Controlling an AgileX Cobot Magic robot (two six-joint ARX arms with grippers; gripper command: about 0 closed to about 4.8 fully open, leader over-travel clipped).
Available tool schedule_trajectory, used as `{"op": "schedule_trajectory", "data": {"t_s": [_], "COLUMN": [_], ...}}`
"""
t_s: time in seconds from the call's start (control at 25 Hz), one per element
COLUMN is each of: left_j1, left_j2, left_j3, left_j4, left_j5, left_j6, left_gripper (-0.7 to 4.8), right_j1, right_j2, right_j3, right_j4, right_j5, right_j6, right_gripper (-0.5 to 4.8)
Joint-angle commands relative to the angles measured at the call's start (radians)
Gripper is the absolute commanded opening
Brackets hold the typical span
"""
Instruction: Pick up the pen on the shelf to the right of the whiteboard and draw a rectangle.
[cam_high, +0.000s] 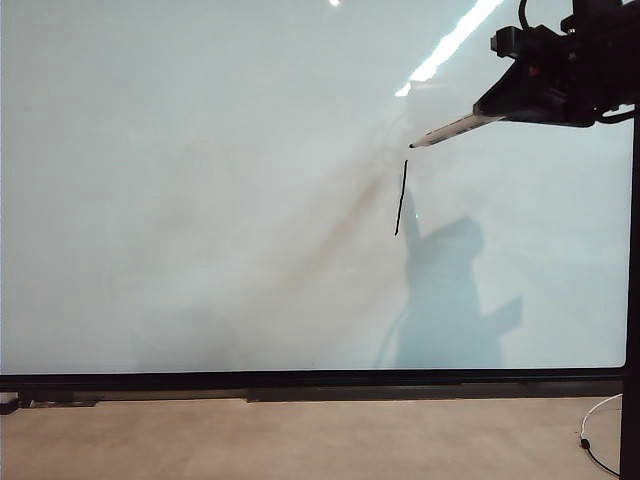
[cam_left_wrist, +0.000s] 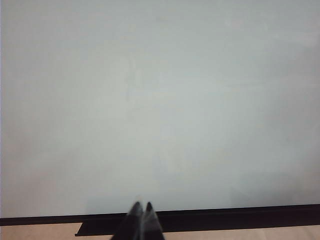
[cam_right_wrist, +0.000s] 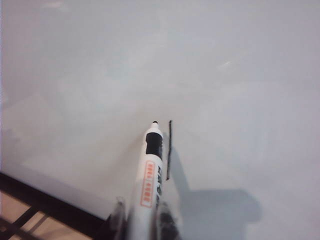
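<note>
From my station I saw one pen (cam_right_wrist: 151, 175) clamped in the right gripper (cam_right_wrist: 142, 220), its fingers (cam_right_wrist: 167, 220) narrow around the lower barrel. The barrel was white with a black band under the dark tip; it carried a red-outlined label and a line of dark print, both too blurred for me to read. No brand could be made out.

In the exterior view the right gripper (cam_high: 500, 105) sat high at the right of the whiteboard (cam_high: 200, 200), the pen (cam_high: 455, 128) sticking out leftward and slightly down, its tip just above one short black stroke (cam_high: 401, 197). That stroke ran nearly upright, leaning a little. I counted a single line only; the rectangle had no other sides drawn. The wrist view showed the same stroke (cam_right_wrist: 169, 150) just beside the pen's tip. Whether the tip touched the board, I could not tell.

The left gripper (cam_left_wrist: 141, 207) hung low near the board's black bottom frame (cam_left_wrist: 225, 217), its two fingertips drawn close together, holding nothing.
</note>
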Motion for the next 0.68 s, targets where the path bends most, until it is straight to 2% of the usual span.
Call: {"op": "schedule_trajectory", "data": {"t_s": [0.04, 0.32, 0.68], "left_j1": [0.0, 0.0, 0.0], "left_j2": [0.0, 0.0, 0.0], "left_j3": [0.003, 0.003, 0.003], "left_j4": [0.013, 0.013, 0.012], "left_j5": [0.004, 0.004, 0.004], "left_j6": [-0.003, -0.003, -0.003], "left_gripper": [-0.04, -0.04, -0.04], "right_j1": [-0.037, -0.085, -0.086], "right_j2": [0.026, 0.105, 0.125], "right_j3": [0.004, 0.018, 0.048], "right_j4": [0.036, 0.091, 0.104], "right_j5": [-0.101, -0.167, -0.164], "right_j6": [-0.002, -0.005, -0.032], "right_gripper": [-0.06, -0.06, -0.06]}}
